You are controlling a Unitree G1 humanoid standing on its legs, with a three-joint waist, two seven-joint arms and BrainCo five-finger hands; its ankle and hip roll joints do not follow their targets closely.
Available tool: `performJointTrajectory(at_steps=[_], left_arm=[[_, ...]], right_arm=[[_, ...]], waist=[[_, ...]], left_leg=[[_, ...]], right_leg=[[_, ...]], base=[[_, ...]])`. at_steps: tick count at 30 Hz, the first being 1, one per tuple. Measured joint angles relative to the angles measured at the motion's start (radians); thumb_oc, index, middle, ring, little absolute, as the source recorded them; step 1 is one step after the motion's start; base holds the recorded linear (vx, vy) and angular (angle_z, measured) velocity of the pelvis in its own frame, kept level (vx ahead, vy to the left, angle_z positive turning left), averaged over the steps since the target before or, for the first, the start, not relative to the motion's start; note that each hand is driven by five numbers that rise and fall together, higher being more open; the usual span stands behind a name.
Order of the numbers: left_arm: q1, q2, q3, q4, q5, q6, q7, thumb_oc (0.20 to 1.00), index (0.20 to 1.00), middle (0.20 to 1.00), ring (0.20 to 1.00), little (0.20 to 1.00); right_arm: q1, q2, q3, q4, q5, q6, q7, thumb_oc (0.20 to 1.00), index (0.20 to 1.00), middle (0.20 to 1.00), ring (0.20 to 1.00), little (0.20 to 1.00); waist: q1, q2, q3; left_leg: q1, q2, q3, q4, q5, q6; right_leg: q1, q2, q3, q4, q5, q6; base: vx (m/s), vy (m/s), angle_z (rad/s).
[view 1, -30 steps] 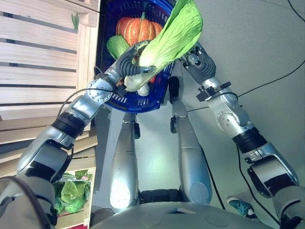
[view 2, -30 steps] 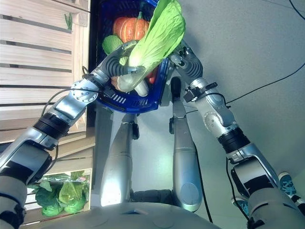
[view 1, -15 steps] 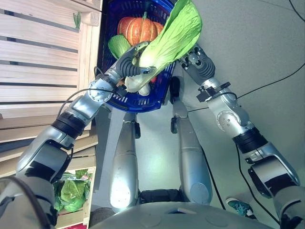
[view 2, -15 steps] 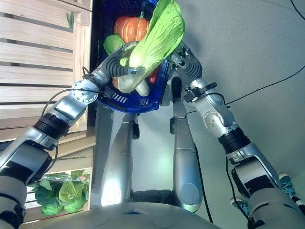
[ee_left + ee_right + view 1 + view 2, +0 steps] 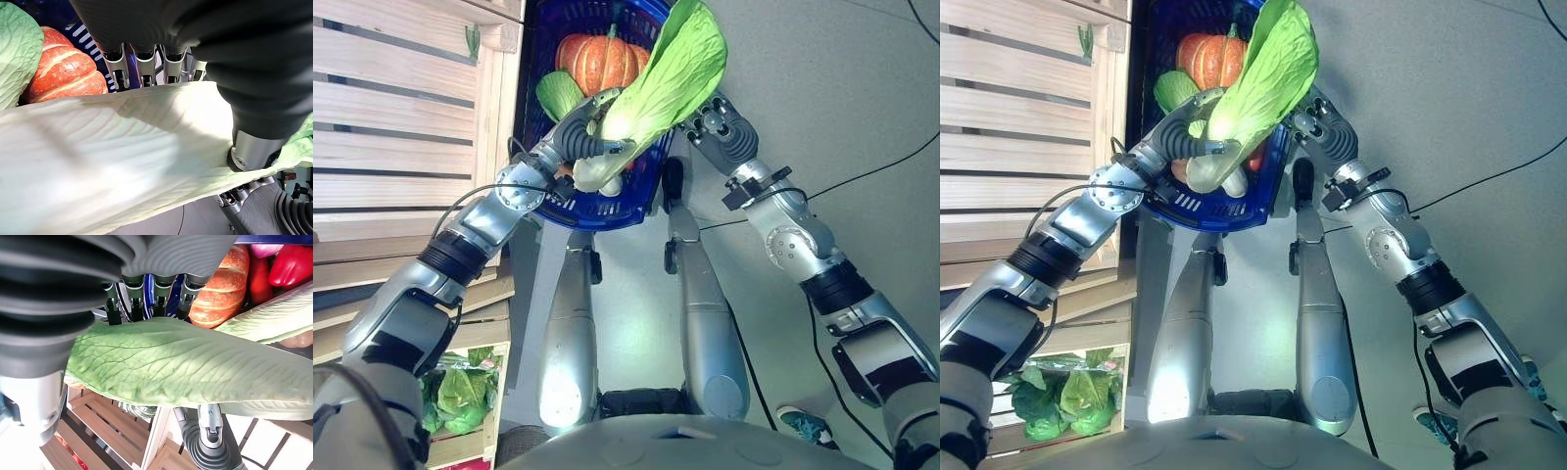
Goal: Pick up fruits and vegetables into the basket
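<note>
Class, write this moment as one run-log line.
left robot hand: shut on cabbage | right robot hand: on leaf, grip unclear | cabbage over basket | pumpkin inside

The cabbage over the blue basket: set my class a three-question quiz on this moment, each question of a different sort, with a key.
1. True or false: the left hand is shut on the cabbage.
2. Which is in the blue basket? A pumpkin; B melon; C bread.
3. Fill in: the right hand is at the basket's ____ side.

Key: 1 true; 2 A; 3 right.
</note>
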Motion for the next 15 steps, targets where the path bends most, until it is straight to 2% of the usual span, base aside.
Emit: performJointTrajectory(at_steps=[10,15], left_arm=[[0.001,-0.002,-0.011,0.0,0.01,-0.001,0.031,0.2,0.2,0.2,0.2,0.2],[0.004,-0.019,-0.008,0.0,0.031,-0.02,0.087,0.2,0.2,0.2,0.2,0.2]], right_arm=[[-0.001,0.007,0.014,0.0,-0.002,-0.022,-0.038,1.0,1.0,1.0,1.0,1.0],[-0.001,0.019,0.017,-0.002,-0.003,-0.063,-0.06,1.0,1.0,1.0,1.0,1.0]], waist=[[-0.001,0.0,0.0],[-0.002,0.0,0.0]], left_leg=[[0.004,0.0,0.0,0.0,0.0,0.0],[0.004,0.0,0.0,0.0,0.0,0.0]], right_leg=[[0.004,0.0,0.001,0.001,0.0,0.0],[0.004,0.0,0.001,0.001,0.0,0.0]], base=[[0.0,0.0,0.0],[0.0,0.0,0.0]])
